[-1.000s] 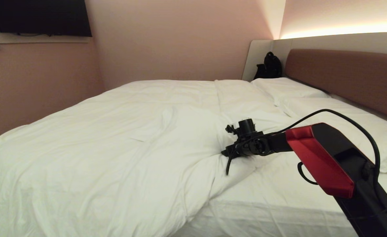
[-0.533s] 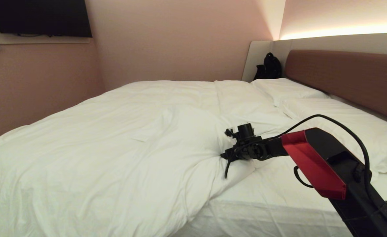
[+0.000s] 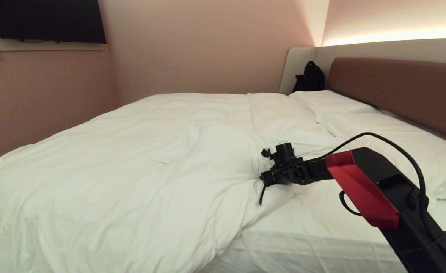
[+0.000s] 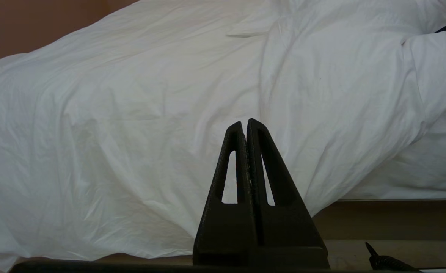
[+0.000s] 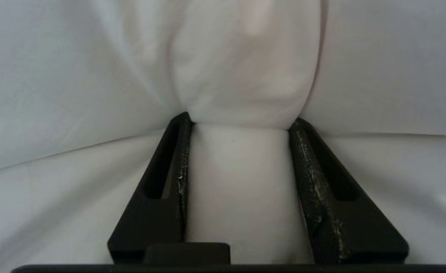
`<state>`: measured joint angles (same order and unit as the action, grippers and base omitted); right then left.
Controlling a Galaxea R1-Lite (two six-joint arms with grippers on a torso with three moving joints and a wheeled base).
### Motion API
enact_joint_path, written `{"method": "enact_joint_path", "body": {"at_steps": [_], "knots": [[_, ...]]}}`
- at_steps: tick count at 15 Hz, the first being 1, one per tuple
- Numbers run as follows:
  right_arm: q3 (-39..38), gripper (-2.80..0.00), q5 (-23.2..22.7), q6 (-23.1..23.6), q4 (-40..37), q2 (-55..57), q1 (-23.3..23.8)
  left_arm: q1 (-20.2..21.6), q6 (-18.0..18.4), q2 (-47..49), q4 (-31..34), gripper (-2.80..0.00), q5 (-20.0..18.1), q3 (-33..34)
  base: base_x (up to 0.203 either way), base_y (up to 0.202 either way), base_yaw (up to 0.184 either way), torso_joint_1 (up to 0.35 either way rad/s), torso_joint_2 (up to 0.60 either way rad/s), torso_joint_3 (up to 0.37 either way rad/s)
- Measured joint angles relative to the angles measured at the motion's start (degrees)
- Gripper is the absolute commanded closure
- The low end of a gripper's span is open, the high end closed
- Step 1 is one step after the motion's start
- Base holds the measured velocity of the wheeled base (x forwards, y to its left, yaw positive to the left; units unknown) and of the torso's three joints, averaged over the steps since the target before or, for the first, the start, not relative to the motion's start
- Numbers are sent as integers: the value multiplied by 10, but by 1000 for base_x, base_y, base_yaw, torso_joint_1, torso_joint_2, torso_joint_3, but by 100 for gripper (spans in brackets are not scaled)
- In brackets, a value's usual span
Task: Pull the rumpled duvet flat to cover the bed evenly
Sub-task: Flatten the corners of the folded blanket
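Note:
The puffy white duvet (image 3: 132, 170) lies rumpled over the left and middle of the bed (image 3: 321, 231), its right edge folded back off the bare sheet. My right gripper (image 3: 264, 179) reaches low across the sheet to that folded edge. In the right wrist view its fingertips press into a bulging fold of the duvet (image 5: 245, 68), and the right gripper (image 5: 240, 123) is shut on it. The left gripper (image 4: 244, 123) is shut and empty, held low beside the bed in front of the hanging duvet (image 4: 132, 113).
Two white pillows (image 3: 333, 100) (image 3: 397, 140) lie along the brown headboard (image 3: 397, 91) at the right. A black bag (image 3: 310, 76) stands in the far corner. A dark screen (image 3: 48, 19) hangs on the pink wall at upper left.
My right arm has sunk a little toward the bed, and its jaws have narrowed onto the duvet's folded edge. The left arm has not moved.

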<state>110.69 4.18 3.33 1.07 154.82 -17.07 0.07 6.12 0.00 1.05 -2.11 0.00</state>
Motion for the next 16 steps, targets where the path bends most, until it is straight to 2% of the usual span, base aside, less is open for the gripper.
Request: {"method": "enact_joint_path", "body": {"at_steps": [9, 13, 16], "knots": [[-22, 0, -1, -30, -7, -61, 6, 0, 0, 0, 0, 0, 0, 0, 0, 0, 0, 0, 0, 0], [-103, 0, -25, -34, -5, -161, 5, 0, 0, 0, 0, 0, 0, 0, 0, 0, 0, 0, 0, 0], [-214, 0, -47, -34, -2, -261, 6, 0, 0, 0, 0, 0, 0, 0, 0, 0, 0, 0, 0, 0]]}}
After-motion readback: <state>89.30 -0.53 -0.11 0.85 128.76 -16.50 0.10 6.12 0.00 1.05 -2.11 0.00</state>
